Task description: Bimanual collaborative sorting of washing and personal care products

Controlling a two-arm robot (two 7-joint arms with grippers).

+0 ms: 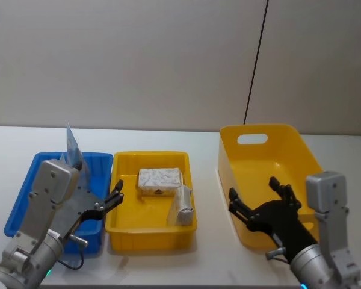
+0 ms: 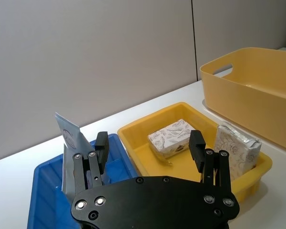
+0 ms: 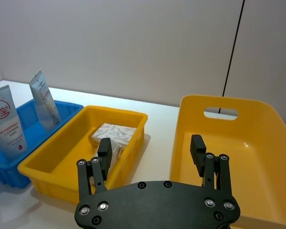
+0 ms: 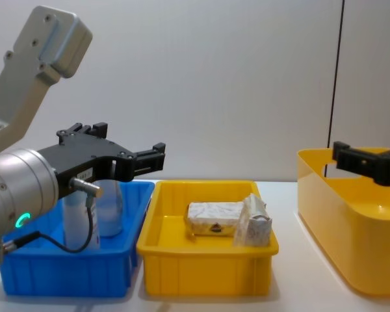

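Two cream-white wrapped blocks sit in the yellow tray point(image 1: 117, 232): one lies flat point(image 1: 160, 179), the other leans on its end point(image 1: 183, 206) at the tray's right side. A light-blue-and-white tube with red marks point(image 3: 7, 126) and a slimmer pale-blue tube point(image 3: 44, 100) stand in the blue tray point(image 1: 24, 198). My left gripper point(image 1: 101, 183) hovers open and empty above the border between the blue and yellow trays. My right gripper point(image 1: 256, 191) hangs open and empty over the near left part of the big yellow tub point(image 1: 271, 158).
The three containers stand in a row on a white table point(image 1: 204, 198), with a narrow gap between yellow tray and tub. A plain wall rises behind, and a thin dark seam runs down it.
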